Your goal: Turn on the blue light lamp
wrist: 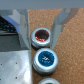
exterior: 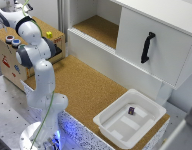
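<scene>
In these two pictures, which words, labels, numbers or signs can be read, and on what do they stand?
None can be read.
Wooden box: red marks on its side, too blurred to read.
Blue lamp: faint pale mark on the cap, not legible.
Red lamp: no text visible.

the blue light lamp [wrist: 45,58] sits between two alike lamps.

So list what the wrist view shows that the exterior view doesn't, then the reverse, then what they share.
Wrist view only: a sliver of a third cap; its colour is unclear. Exterior view only: the arm, a white bin holding a small dark object, and a cabinet with a black handle. Both: the red-capped button and the blue light lamp, tiny in the exterior view, and the cork surface.
</scene>
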You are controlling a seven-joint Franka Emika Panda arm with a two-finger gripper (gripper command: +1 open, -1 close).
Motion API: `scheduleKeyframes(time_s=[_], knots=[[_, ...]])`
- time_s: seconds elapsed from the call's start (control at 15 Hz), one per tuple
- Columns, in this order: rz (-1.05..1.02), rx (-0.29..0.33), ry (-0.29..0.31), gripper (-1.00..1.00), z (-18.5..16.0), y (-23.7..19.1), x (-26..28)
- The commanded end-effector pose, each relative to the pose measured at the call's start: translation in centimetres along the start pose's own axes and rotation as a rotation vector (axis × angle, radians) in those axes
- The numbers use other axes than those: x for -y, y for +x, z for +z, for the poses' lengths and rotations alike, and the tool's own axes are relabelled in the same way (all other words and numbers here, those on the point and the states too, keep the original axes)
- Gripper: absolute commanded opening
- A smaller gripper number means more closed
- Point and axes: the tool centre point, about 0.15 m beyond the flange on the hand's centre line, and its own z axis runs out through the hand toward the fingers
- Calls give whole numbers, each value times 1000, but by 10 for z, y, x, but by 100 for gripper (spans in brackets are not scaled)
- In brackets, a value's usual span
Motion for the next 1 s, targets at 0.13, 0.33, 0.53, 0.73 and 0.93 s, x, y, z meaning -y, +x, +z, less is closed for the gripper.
scheduleKeyframes(time_s=[0.13,0.33,0.53,0.73,0.93], knots=[[-68,65,12,-100,48,21,-11],[-63,57,50,-100,65,24,-3],[-41,64,85,-100,81,21,1],[-15,100,102,-100,91,12,-2],[23,125,121,-100,103,1,-7]])
